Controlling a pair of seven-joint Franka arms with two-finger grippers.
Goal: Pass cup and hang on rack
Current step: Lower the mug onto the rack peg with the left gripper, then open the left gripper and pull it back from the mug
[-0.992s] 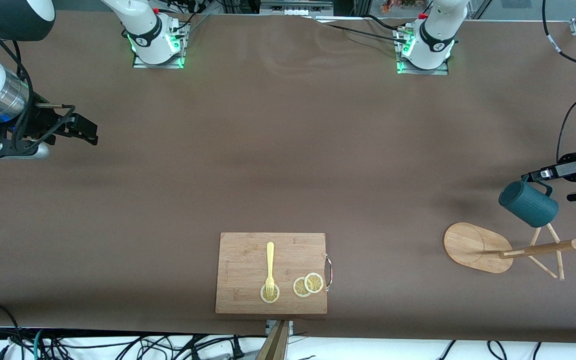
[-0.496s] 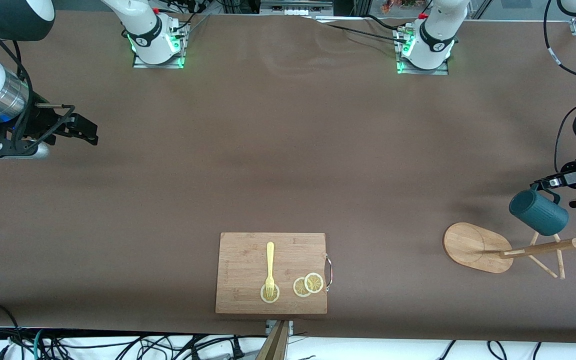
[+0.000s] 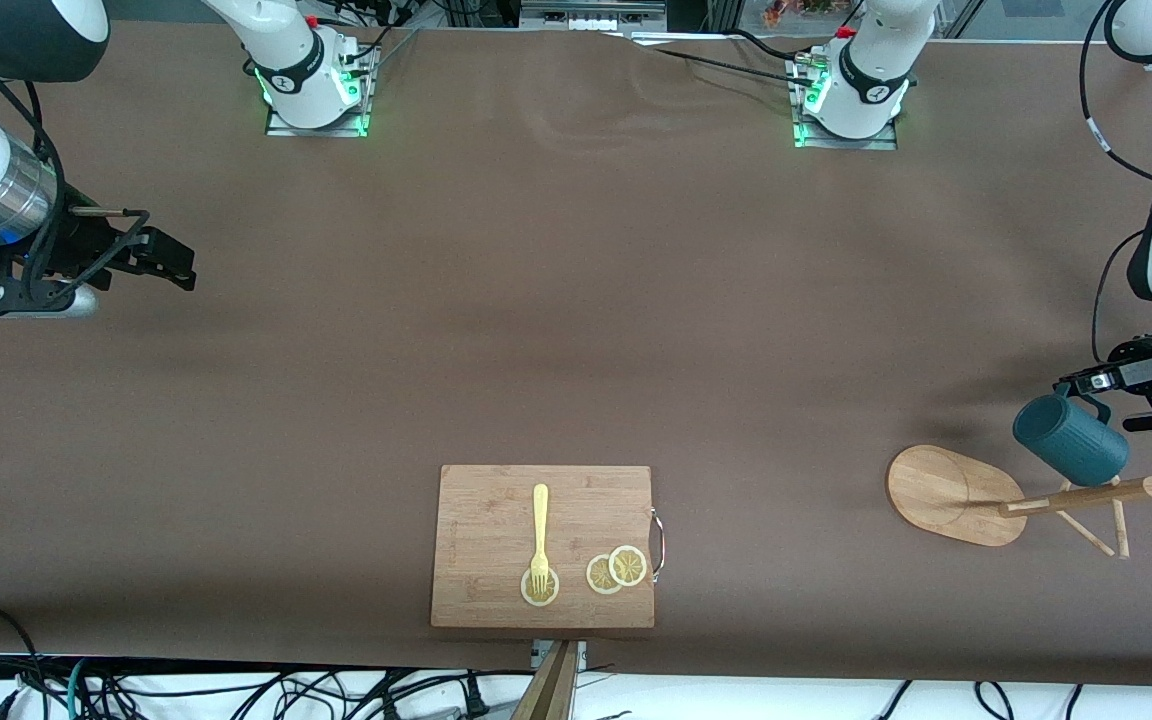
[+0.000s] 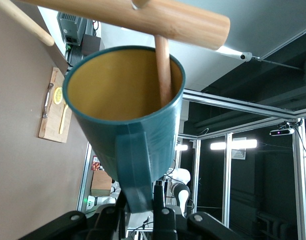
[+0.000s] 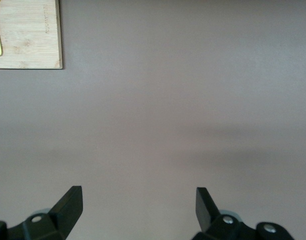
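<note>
Brown cloth-covered table, robot bases along its top edge, cables spilling off the near edge. Action's all at the left arm's end, near the table's edge.

Left gripper is clenched on the cup by its handle; wrist view shows the handle strap pinched between the jaws. Cup's up in the air, over the rack, tilted: long axis slanted, and going by the wrist view the mouth faces away from the gripper, toward the pegs.

Rack's oval base sits on the table; the pole shows slanting off toward the left arm's end, pegs fanning out near its tip.

Key relation, wrist cam: one thin peg already crosses the cup's rim and pokes into the tan interior, w/ the pole's end just above the mouth. So cup & peg are lined up mouth-first. And hanging doesn't need the handle loop, I'd say, and that's the bit the jaws occupy. Can't tell if peg touches the inner wall.

Right gripper waits, spread wide, empty, over bare cloth at the right arm's end.

Cutting board at the near edge mid-table w/ fork & lemon slices, not involved.
</note>
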